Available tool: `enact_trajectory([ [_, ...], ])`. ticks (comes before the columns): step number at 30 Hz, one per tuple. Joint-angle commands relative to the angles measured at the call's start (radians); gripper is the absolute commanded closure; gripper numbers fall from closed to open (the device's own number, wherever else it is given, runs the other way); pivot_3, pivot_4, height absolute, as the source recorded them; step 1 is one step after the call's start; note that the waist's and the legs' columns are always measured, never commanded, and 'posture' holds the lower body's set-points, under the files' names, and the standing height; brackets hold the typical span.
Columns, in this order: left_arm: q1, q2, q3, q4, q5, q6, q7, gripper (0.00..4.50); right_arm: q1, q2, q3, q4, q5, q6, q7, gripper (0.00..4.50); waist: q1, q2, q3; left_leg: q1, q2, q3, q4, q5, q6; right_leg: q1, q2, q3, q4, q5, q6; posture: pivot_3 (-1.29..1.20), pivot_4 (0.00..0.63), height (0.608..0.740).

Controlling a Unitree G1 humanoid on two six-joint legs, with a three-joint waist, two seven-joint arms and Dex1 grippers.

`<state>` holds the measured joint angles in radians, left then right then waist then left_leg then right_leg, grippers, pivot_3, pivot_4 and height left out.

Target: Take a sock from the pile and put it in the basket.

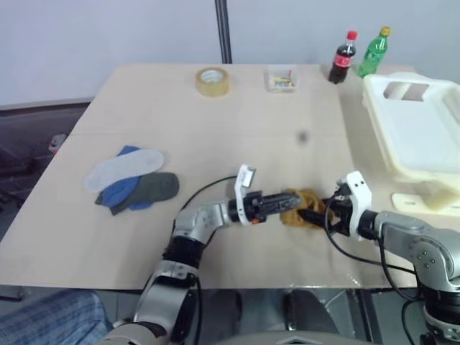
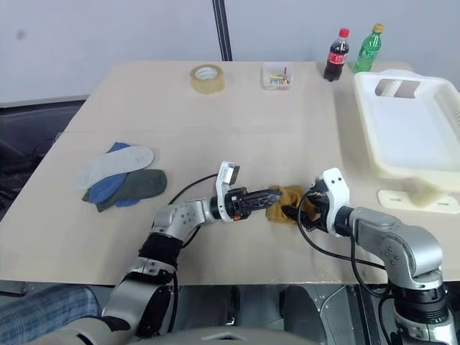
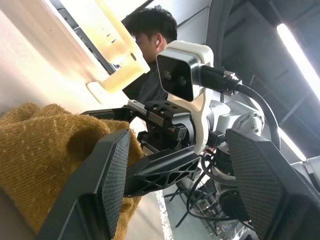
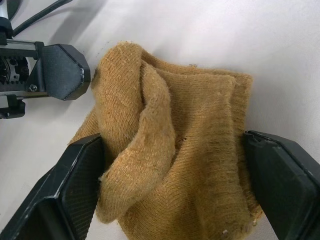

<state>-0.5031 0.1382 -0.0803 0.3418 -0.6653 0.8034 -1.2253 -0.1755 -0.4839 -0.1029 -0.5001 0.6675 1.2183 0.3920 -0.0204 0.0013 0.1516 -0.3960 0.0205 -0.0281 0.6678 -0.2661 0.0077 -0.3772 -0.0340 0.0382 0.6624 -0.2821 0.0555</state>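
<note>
Left of the mustard sock, the pile lies on the counter. The left gripper rests at the sock, fingers parted; the right gripper straddles it wide open, likely for a handover. The basket waits right.

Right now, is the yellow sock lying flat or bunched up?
Bunched up. The mustard sock sits crumpled on the table, folded over itself, between the open fingers of the right pincer.
</note>
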Motion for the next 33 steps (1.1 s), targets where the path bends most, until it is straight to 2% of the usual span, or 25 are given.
enact_trajectory([
  [1, 0.055, 0.058, -0.025, -0.058, 0.057, -0.071, -0.004, 1.25, 0.013, 0.012, 0.026, 0.03, -0.001, 0.036, -0.014, 0.05, -0.004, -0.001, 0.0, 0.0, 0.0, 0.0, 0.0, 0.0, 0.0, 0.0, 0.0, 0.0, 0.0, 0.0, 0.0, 0.0, 0.15, 0.74],
  [6, 0.099, 0.138, -0.088, -0.168, 0.232, -0.315, 0.06, 1.25, 0.023, 0.014, 0.03, 0.023, 0.025, 0.048, 0.002, 0.05, -0.011, -0.003, 0.001, -0.001, 0.001, 0.0, -0.002, 0.0, 0.0, -0.001, 0.001, 0.001, -0.001, 0.0, -0.001, 0.0, 0.15, 0.74],
  [11, 0.14, 0.242, -0.156, -0.195, 0.417, -0.56, 0.093, 1.25, 0.031, 0.007, 0.047, 0.016, 0.041, 0.047, 0.024, 2.31, -0.009, -0.006, 0.003, -0.001, 0.001, 0.001, -0.003, 0.0, 0.0, -0.001, 0.0, 0.002, -0.002, 0.0, -0.001, 0.0, 0.15, 0.74],
  [14, 0.162, 0.249, -0.144, -0.235, 0.422, -0.594, 0.127, 1.25, 0.027, 0.008, 0.051, 0.017, 0.05, 0.05, 0.034, 3.81, -0.01, -0.006, 0.003, -0.001, 0.002, 0.001, -0.004, 0.0, 0.0, -0.002, -0.001, 0.002, -0.002, 0.0, -0.001, 0.0, 0.15, 0.74],
  [15, 0.169, 0.249, -0.14, -0.252, 0.423, -0.605, 0.137, 1.25, 0.025, 0.006, 0.053, 0.02, 0.05, 0.05, 0.036, 4.23, -0.01, -0.006, 0.003, -0.001, 0.003, 0.001, -0.004, 0.0, 0.0, -0.002, -0.001, 0.002, -0.002, 0.0, -0.001, 0.0, 0.15, 0.74],
  [16, 0.175, 0.248, -0.138, -0.265, 0.423, -0.618, 0.145, 1.25, 0.023, 0.004, 0.054, 0.022, 0.05, 0.05, 0.037, 4.43, -0.011, -0.007, 0.003, -0.001, 0.003, 0.001, -0.004, 0.0, 0.0, -0.002, -0.001, 0.002, -0.002, 0.0, -0.001, 0.0, 0.15, 0.74],
  [22, 0.201, 0.242, -0.125, -0.328, 0.409, -0.653, 0.185, 1.25, 0.01, -0.018, 0.032, 0.029, 0.065, 0.057, 0.058, 4.43, -0.011, -0.008, 0.004, -0.001, 0.003, 0.001, -0.005, 0.0, 0.0, -0.002, -0.001, 0.001, -0.002, 0.0, -0.001, 0.0, 0.15, 0.74],
  [27, 0.203, 0.234, -0.111, -0.339, 0.398, -0.696, 0.202, 1.25, -0.046, -0.027, -0.094, 0.001, 0.169, 0.118, 0.07, 4.43, -0.008, -0.009, 0.008, -0.002, 0.002, 0.001, -0.005, 0.0, 0.0, -0.002, -0.001, 0.001, -0.003, 0.0, 0.0, 0.0, 0.15, 0.74],
  [33, 0.155, 0.232, -0.116, -0.357, 0.383, -0.719, 0.18, 1.25, -0.203, -0.22, -0.25, 0.005, 0.307, 0.225, 0.143, 4.43, 0.005, -0.006, 0.017, -0.005, 0.001, 0.002, -0.004, 0.0, 0.0, -0.005, -0.003, 0.002, -0.002, 0.0, 0.0, 0.0, 0.15, 0.74],
])
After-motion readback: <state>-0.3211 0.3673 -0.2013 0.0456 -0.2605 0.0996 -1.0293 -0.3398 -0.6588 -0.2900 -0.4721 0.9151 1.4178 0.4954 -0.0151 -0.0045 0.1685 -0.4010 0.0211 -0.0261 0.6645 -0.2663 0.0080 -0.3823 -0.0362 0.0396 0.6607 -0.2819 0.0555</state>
